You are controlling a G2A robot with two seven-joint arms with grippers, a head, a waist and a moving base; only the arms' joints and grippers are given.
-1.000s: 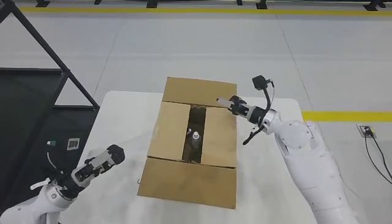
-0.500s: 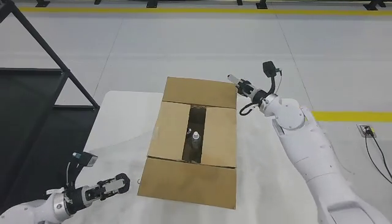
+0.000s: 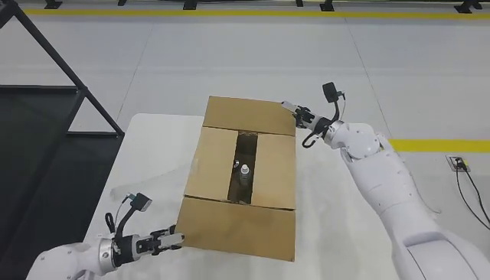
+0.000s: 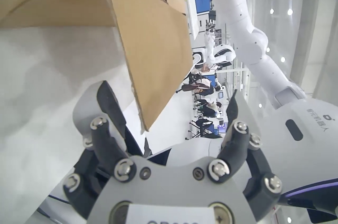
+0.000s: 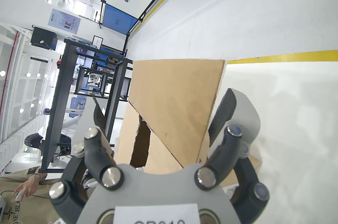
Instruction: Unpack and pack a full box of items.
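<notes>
A brown cardboard box (image 3: 269, 169) stands mid-table with its four top flaps lying flat. A narrow gap between the two side flaps reveals bottles (image 3: 244, 174) inside. My left gripper (image 3: 173, 240) is at the front-left corner of the near flap (image 3: 237, 228). In the left wrist view it (image 4: 171, 109) is open, with that flap's corner (image 4: 148, 109) between its fingers. My right gripper (image 3: 293, 109) is at the far-right corner of the far flap (image 3: 249, 115). It (image 5: 163, 114) is open as well, straddling the edge of that flap (image 5: 177, 95).
The white-covered table (image 3: 153, 154) has free room left and right of the box. A black metal rack (image 3: 46, 73) stands just off the table's left side. Grey floor with a yellow line (image 3: 429, 145) lies beyond the far edge.
My left arm swung from the table's left side to the near flap's front-left corner. My right gripper went from the right side flap to the far flap's right corner.
</notes>
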